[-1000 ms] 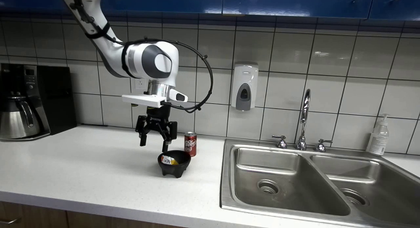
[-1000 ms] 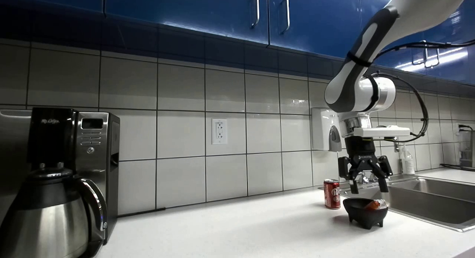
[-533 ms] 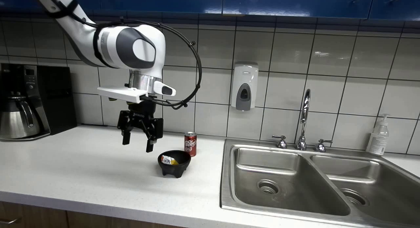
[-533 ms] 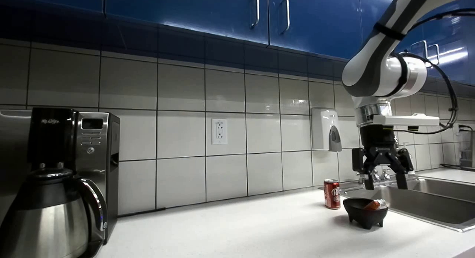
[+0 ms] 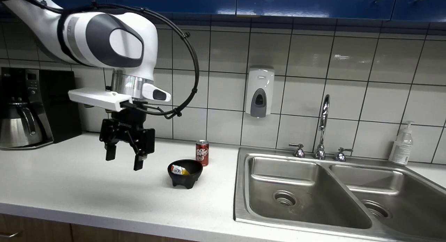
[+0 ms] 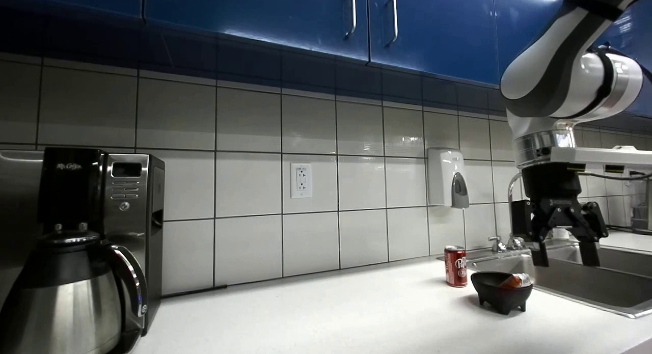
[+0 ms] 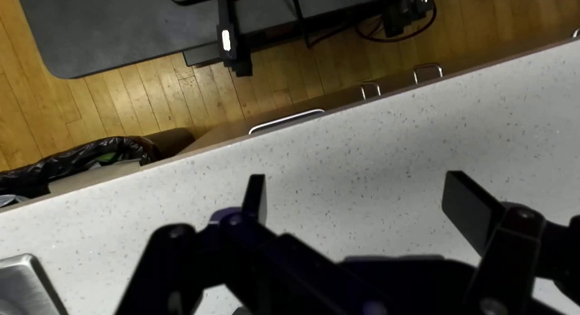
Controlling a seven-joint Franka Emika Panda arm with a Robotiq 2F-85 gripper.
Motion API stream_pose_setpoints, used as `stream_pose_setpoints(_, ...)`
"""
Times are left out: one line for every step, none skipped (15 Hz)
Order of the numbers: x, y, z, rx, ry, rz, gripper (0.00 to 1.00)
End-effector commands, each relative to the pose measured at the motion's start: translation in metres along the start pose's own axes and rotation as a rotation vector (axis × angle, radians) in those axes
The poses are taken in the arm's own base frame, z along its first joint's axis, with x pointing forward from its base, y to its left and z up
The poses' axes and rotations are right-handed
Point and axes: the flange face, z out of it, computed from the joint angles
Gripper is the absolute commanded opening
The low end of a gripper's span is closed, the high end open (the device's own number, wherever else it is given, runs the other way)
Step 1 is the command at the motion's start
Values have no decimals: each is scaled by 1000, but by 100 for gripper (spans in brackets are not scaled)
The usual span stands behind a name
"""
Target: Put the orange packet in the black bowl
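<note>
The orange packet [image 5: 179,170] lies inside the black bowl [image 5: 185,181], leaning against its wall. Both also show in an exterior view, the packet [image 6: 516,280] poking up at the rim of the bowl [image 6: 494,294]. The bowl stands upright on its short feet on the white counter. My gripper [image 5: 124,159] is open and empty, above the counter and to one side of the bowl, apart from it. It also shows in an exterior view [image 6: 565,260]. In the wrist view the open fingers [image 7: 355,192] have only bare counter between them; the packet is out of view there.
A red can [image 5: 202,153] stands close beside the bowl. The steel sink [image 5: 240,186] with its faucet [image 5: 323,123] is on one side. A coffee maker [image 6: 76,272] stands at the counter's far end. In the wrist view the counter's front edge [image 7: 235,145] shows.
My open gripper has moved away from above the bowl, leftward in one exterior view and rightward in the other. The packet, bowl and can have not moved.
</note>
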Motion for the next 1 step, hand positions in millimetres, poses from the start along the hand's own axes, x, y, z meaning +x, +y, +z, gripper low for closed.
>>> stream_pose_setpoints(-4, 0, -1, -1, 1, -2, 100)
